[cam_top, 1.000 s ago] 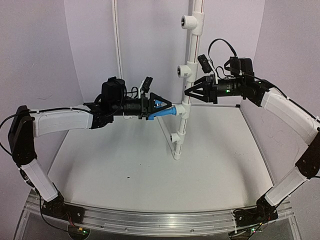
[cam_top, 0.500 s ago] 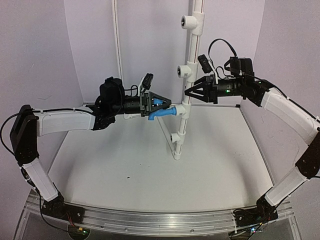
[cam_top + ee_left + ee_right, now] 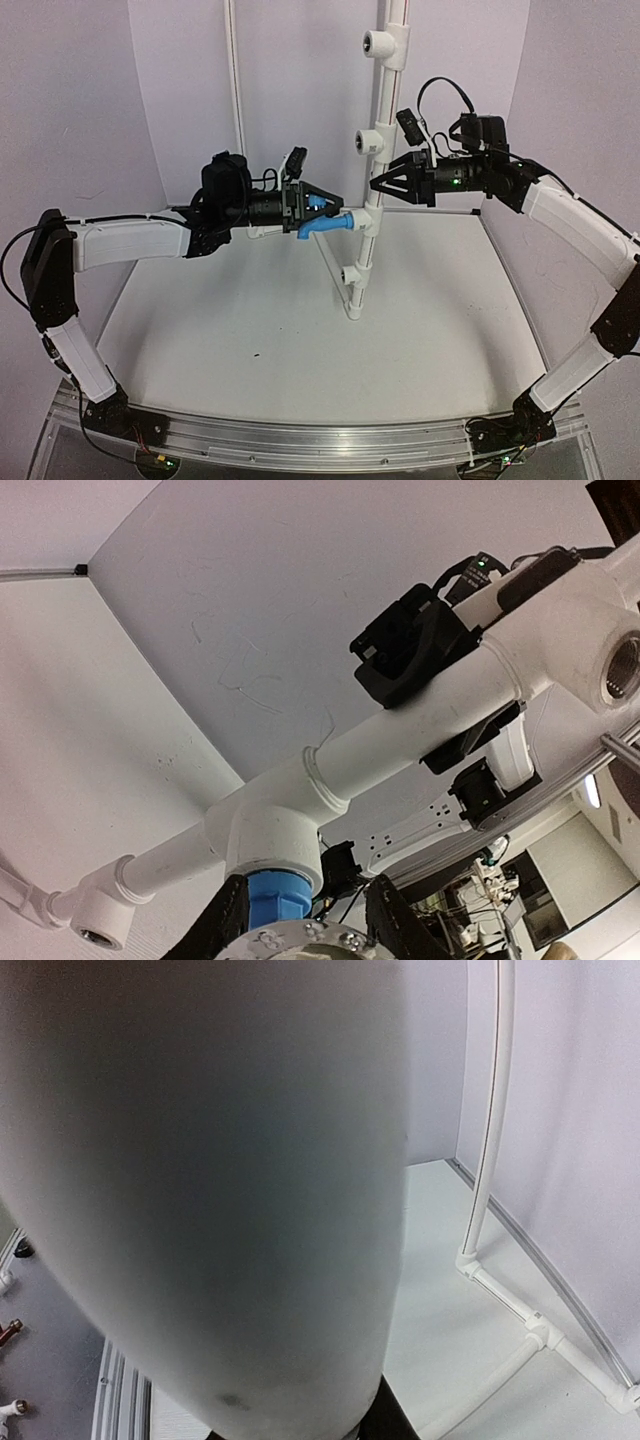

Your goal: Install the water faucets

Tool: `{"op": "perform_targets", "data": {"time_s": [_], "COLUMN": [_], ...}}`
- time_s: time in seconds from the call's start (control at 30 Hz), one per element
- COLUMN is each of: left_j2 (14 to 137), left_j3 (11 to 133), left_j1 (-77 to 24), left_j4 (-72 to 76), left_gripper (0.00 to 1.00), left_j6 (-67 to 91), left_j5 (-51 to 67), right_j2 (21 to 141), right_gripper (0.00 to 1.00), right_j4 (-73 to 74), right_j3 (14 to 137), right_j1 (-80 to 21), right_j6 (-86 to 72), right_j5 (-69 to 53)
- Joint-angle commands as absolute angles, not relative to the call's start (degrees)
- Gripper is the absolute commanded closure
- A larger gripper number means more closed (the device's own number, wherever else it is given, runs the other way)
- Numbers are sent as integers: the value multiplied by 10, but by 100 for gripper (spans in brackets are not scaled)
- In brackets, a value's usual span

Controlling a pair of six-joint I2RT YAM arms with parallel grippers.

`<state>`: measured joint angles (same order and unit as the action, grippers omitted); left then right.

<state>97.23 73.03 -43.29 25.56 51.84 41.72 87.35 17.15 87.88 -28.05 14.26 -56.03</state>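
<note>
Top external: L gripper [image 3: 332, 207] has its jaws closed round the knob end of the blue faucet [image 3: 326, 224], whose threaded end meets a tee [image 3: 368, 222] on the white riser pipe [image 3: 386, 95]. R gripper [image 3: 376, 185] is pinched tight on that pipe just above, bracing it. Keep the faucet square to the port as you twist, or it'll likely cross-thread.

Left wrist: faucet sits at the tee mouth, with R fingers [image 3: 405, 650] straddling the pipe nearby. Clearance is tight, so watch your wrist swing.

Right wrist: blurred pipe fills much of the left and centre; jaws just visible at the bottom edge.
</note>
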Motion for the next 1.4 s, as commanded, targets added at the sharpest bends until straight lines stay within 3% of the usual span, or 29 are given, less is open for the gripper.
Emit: {"op": "perform_targets", "data": {"time_s": [0.0, 0.4, 0.47, 0.73, 0.97, 1.03, 1.3, 1.37], "left_j2": [995, 1028, 1028, 967, 925, 915, 870, 856], "left_j3": [734, 706, 711, 739, 726, 721, 694, 694], "left_j1": [-417, -405, -405, -402, -396, -395, -394, -391], "left_j4": [213, 297, 291, 167, 150, 155, 160, 129], "left_gripper": [100, 98, 91, 41, 6, 1, 0, 0], "left_j6": [705, 869, 850, 701, 643, 633, 601, 582], "left_j5": [378, 408, 408, 350, 328, 326, 299, 275], "right_j2": [881, 879, 878, 876, 879, 880, 880, 881], "right_gripper": [100, 100, 100, 100, 100, 100, 100, 85], "right_j4": [268, 269, 269, 269, 269, 269, 269, 269], "right_j3": [877, 878, 877, 876, 877, 876, 878, 878], "right_j1": [-287, -287, -287, -287, -287, -287, -287, -287], "right_j6": [78, 79, 79, 80, 81, 81, 83, 83], "right_j5": [-577, -576, -575, -574, -575, -575, -576, -576]}}
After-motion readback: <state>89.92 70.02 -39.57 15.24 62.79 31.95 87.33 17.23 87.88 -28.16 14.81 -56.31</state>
